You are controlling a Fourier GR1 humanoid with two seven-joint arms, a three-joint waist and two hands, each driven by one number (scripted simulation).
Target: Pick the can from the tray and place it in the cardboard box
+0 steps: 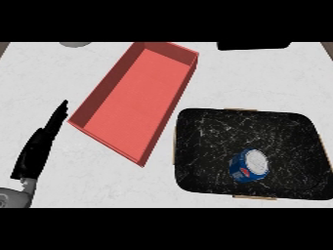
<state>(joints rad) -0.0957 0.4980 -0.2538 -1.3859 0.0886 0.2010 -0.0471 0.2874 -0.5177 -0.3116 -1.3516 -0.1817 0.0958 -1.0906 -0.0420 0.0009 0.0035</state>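
A blue can (250, 166) with a white top stands on the black marbled tray (212, 132) at the lower right of the counter. The red-pink box (136, 100) lies open to the tray's upper left, tilted on the counter, with nothing inside. My left hand (40, 144) shows at the lower left with straight fingers pointing up, resting beside the box's near-left corner and touching nothing. My right hand is not in the picture.
A black object (254, 45) sits at the counter's far edge, right of the box. A grey round thing (75, 44) shows at the far left edge. White marble counter (25, 93) lies bare left of the box.
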